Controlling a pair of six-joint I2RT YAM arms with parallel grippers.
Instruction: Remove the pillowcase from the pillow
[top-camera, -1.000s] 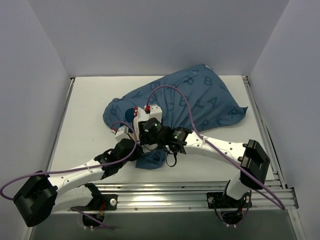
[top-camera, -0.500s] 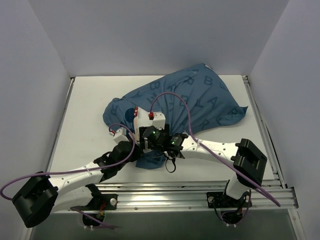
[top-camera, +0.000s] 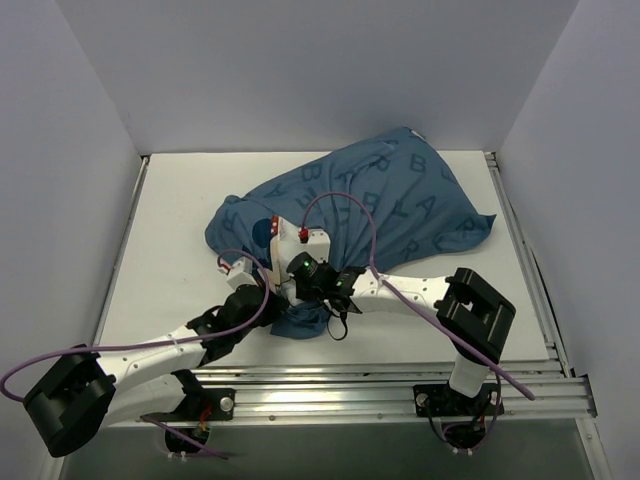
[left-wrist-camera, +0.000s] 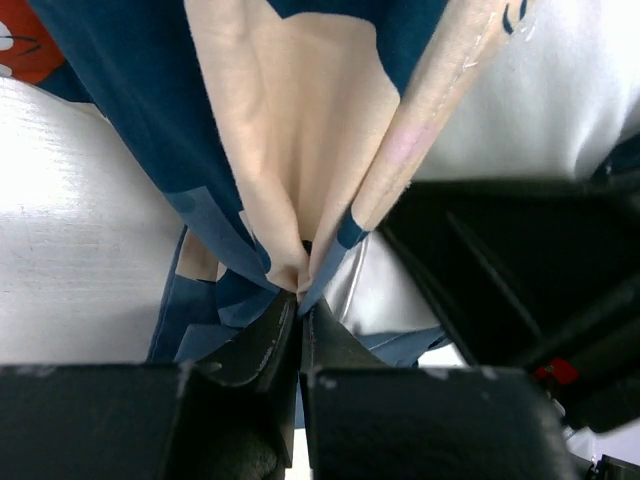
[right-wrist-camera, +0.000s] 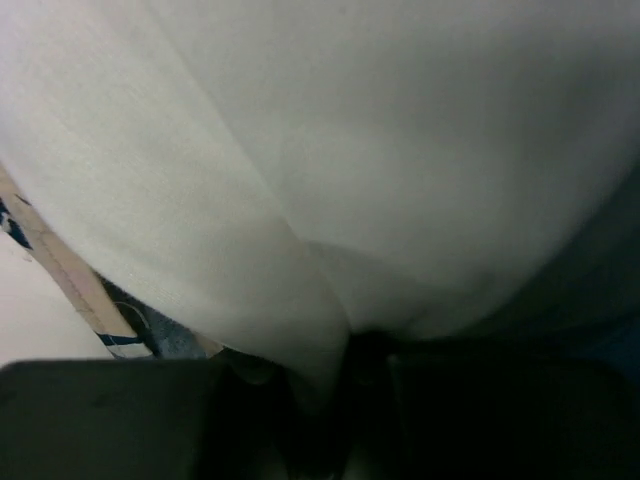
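The blue letter-printed pillowcase (top-camera: 400, 200) lies across the middle of the table, with its open end toward the arms. My left gripper (left-wrist-camera: 300, 300) is shut on a pinched fold of the pillowcase (left-wrist-camera: 300, 150) at that mouth, where the cream inner side shows. The white pillow (right-wrist-camera: 400, 150) fills the right wrist view. My right gripper (right-wrist-camera: 330, 375) is shut on a fold of it inside the opening. In the top view both wrists meet at the near left end of the pillowcase, and part of the pillow shows between them.
The white table (top-camera: 170, 220) has walls on three sides. A metal rail (top-camera: 330, 385) runs along the near edge and another rail (top-camera: 525, 260) along the right. The right arm's elbow (top-camera: 478, 310) stands over the near right.
The right arm has pushed its wrist down and nearer into the pillowcase mouth, its elbow swinging left. Its gripper has shut on the pillow. The left arm has held still.
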